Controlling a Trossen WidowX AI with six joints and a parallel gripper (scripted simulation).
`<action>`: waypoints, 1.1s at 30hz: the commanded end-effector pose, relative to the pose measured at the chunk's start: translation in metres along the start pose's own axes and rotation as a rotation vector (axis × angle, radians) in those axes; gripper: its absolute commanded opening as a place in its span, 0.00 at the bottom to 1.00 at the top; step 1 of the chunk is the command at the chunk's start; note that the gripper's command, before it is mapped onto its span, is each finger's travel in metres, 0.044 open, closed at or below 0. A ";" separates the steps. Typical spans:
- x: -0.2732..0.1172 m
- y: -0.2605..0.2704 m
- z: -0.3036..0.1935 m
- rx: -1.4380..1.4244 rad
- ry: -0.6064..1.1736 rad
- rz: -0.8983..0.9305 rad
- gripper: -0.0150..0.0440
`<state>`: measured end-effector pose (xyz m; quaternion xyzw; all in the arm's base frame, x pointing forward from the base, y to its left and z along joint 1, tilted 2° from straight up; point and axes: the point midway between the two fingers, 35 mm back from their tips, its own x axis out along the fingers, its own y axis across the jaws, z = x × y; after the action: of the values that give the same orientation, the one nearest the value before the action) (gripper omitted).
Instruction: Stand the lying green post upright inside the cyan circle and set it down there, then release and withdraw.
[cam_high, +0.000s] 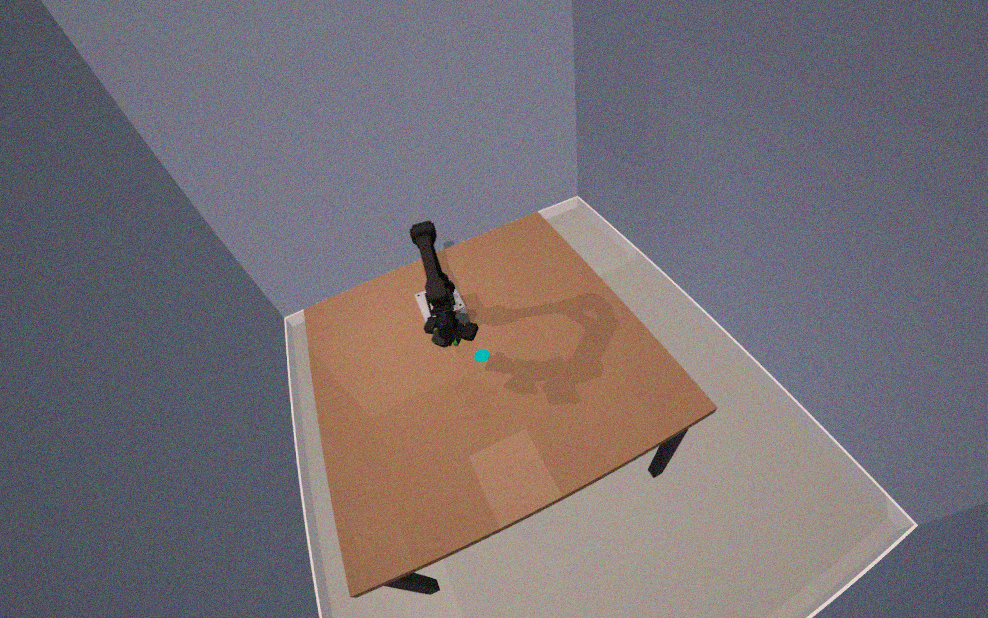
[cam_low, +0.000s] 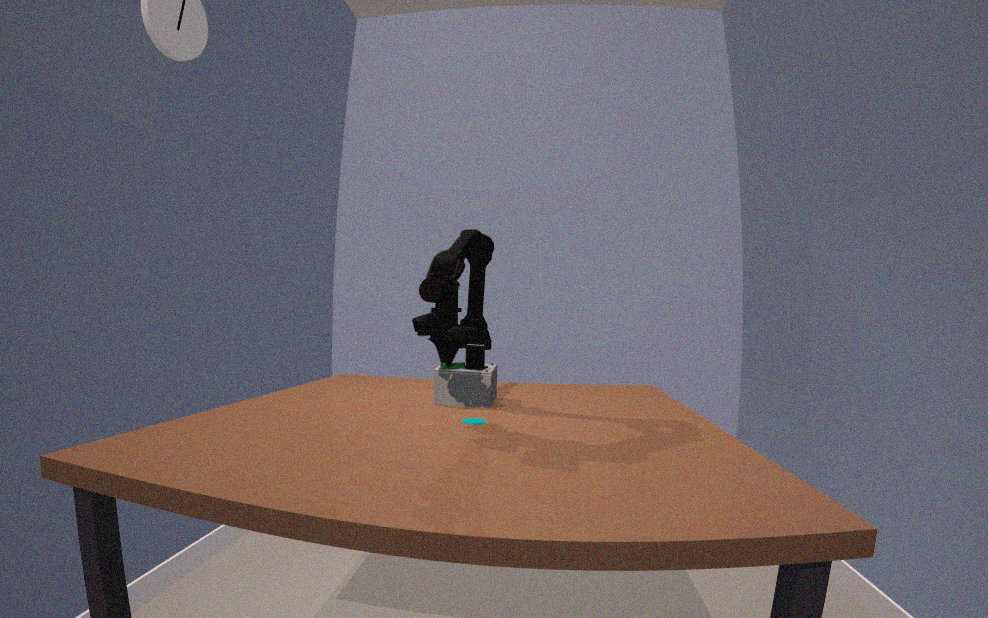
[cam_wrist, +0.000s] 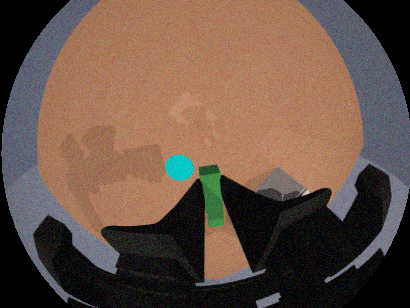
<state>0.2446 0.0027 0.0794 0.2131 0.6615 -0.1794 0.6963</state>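
The green post (cam_high: 456, 341) (cam_low: 454, 365) (cam_wrist: 212, 200) is held in my gripper (cam_low: 447, 363) (cam_wrist: 211, 179), which is shut on it. The post is roughly level, not upright, and is raised above the table, at about the height of the base box's top in the exterior view. In the wrist view one end shows just past the fingertips and the rest runs back between the fingers. The flat cyan circle (cam_high: 481, 355) (cam_low: 473, 421) (cam_wrist: 179, 168) lies uncovered on the table. In the wrist view it is just left of the fingertips. In the top view the arm hides most of the post.
The arm's pale base box (cam_low: 466, 389) (cam_wrist: 281, 181) stands behind the circle, close to the held post. The wooden table (cam_high: 408, 451) (cam_low: 291, 466) (cam_wrist: 250, 75) carries the arm's shadow, which reaches close to the circle.
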 end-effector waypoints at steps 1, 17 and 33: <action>-0.001 0.009 -0.006 -0.057 -0.002 -0.004 0.29; -0.007 0.049 -0.038 -0.291 0.000 -0.006 0.29; 0.000 0.060 -0.045 -0.370 -0.063 -0.020 0.29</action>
<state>0.2388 0.0774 0.0851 0.0777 0.6685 -0.0669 0.7366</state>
